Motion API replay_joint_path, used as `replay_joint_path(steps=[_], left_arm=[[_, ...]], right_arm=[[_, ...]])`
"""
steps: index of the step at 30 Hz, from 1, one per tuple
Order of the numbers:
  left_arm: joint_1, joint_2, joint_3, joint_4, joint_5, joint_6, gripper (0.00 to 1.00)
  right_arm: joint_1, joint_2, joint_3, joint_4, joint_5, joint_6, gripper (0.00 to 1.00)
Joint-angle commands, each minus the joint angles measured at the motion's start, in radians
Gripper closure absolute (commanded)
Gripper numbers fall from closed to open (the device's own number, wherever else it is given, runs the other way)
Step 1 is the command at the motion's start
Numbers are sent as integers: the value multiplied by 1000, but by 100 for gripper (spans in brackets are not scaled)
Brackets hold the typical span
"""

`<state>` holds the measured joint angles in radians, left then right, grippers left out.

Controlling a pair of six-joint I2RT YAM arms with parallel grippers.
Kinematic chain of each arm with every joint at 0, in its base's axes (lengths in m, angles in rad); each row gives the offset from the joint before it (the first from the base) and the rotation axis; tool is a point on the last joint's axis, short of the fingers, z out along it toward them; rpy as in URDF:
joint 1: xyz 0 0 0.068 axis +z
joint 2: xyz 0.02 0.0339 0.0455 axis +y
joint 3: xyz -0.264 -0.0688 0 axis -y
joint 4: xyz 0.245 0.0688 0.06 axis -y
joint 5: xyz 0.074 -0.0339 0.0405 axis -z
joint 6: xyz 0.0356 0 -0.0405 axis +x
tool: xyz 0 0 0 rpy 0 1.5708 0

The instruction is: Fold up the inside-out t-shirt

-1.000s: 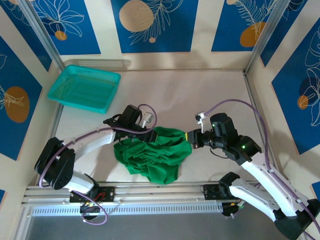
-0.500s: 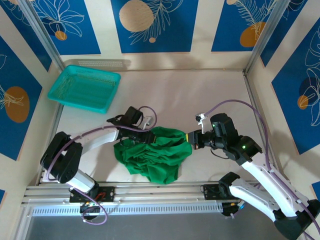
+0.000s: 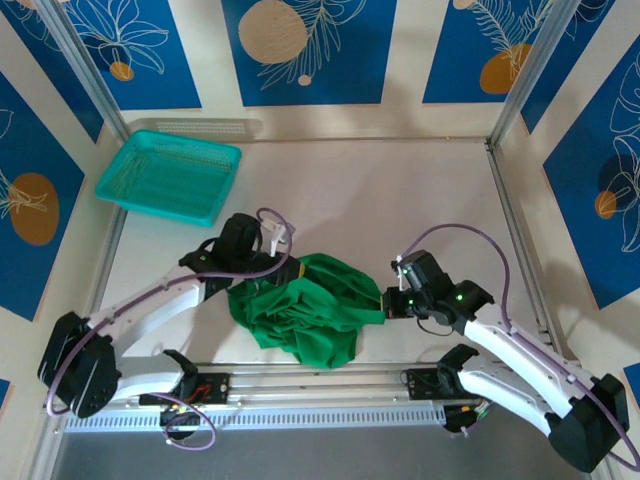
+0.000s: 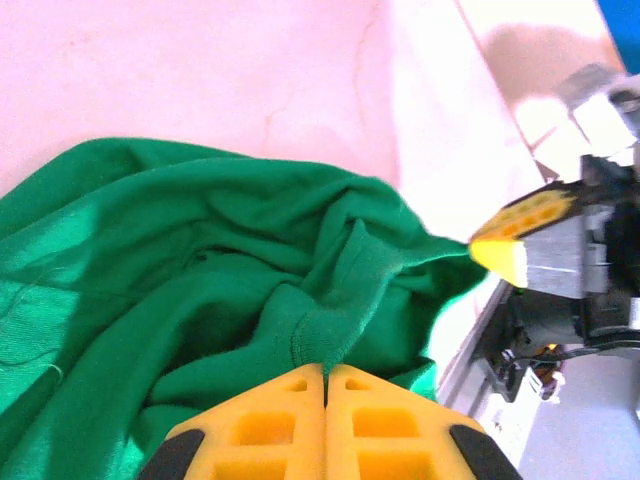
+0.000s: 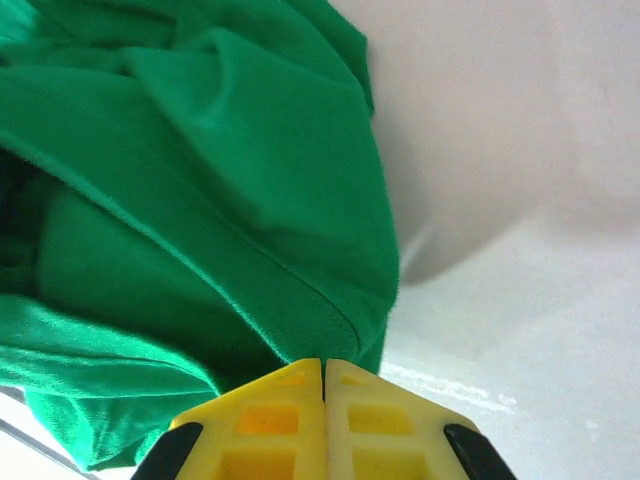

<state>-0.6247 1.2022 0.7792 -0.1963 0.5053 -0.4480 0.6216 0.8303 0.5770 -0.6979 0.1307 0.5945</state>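
One green t-shirt (image 3: pixel 305 312) lies on the tabletop (image 3: pixel 400 190) in a wrinkled heap. From the middle of the tabletop it is a little toward 6 o'clock, between the two arms.

The left pincer (image 3: pixel 288 273) is at the 12 o'clock edge of the heap. In the left wrist view its two yellow fingers are pressed together, and a stitched fold of the cloth goes in between their tips, so it is clamped on the shirt.

The right pincer (image 3: pixel 386 303) is at the 3 o'clock edge of the heap. In the right wrist view its two fingers are also together and they pinch the hemmed edge of the cloth. From this grip the cloth hangs a little above the tabletop and throws a shadow on it.

One teal basket (image 3: pixel 170 178) stands at 10 o'clock, well apart from the shirt.
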Motion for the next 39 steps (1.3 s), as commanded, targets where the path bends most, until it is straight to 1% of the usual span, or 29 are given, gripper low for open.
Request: replay_joint_path(steps=[1, 5, 6, 8, 11, 14, 16, 18, 20, 22, 23, 24, 26, 28, 29, 31, 33, 35, 37, 39], left_arm=[[-7, -27, -49, -9, 45, -24, 100], [-7, -64, -66, -26, 44, -24, 100], [-7, -72, -65, -31, 46, -26, 100], [-7, -86, -63, -40, 49, -26, 100], [-7, -97, -57, -56, 53, -23, 100], [-7, -95, -46, -67, 59, -20, 100], [-7, -99, -39, -69, 62, -21, 100], [-7, -109, -23, -82, 49, -23, 100], [-7, -123, 2, -106, 26, -19, 100], [-7, -136, 38, -137, -3, -12, 100], [-7, -141, 62, -157, -18, -6, 100], [-7, -145, 89, -178, -30, 1, 100], [-7, -155, 146, -217, -55, 12, 100], [-7, -172, 225, -256, -79, 34, 100], [-7, -185, 271, -274, -101, 56, 100], [-7, -216, 354, -265, -131, 116, 100], [-7, -250, 448, -226, -161, 161, 100], [-7, -253, 563, -214, -167, 207, 100], [-7, -229, 715, -248, -131, 241, 100], [-7, -202, 849, -278, -73, 250, 100]], right_arm=[[14, 35, 3, 55, 23, 39, 90], [33, 103, 28, 70, 1, -5, 67], [47, 119, 39, 61, 12, -11, 64], [65, 146, 56, 42, 31, -8, 63], [86, 174, 52, 70, 26, 17, 62], [105, 208, 57, 84, 100, 52, 62], [106, 236, 75, 74, 166, 81, 63], [114, 280, 108, 54, 195, 89, 66], [149, 324, 148, -4, 283, 128, 74], [198, 347, 183, -82, 401, 200, 81], [225, 343, 191, -117, 461, 254, 88], [251, 323, 192, -143, 510, 314, 100], [307, 261, 198, -165, 589, 378, 100], [336, 194, 255, -232, 679, 416, 100], [344, 163, 304, -267, 732, 406, 100], [341, 114, 397, -246, 804, 277, 100], [325, 71, 489, -115, 803, 8, 100], [320, 50, 595, -24, 800, -159, 100], [320, 44, 744, -9, 791, -224, 100], [321, 48, 909, -45, 751, -219, 100]])
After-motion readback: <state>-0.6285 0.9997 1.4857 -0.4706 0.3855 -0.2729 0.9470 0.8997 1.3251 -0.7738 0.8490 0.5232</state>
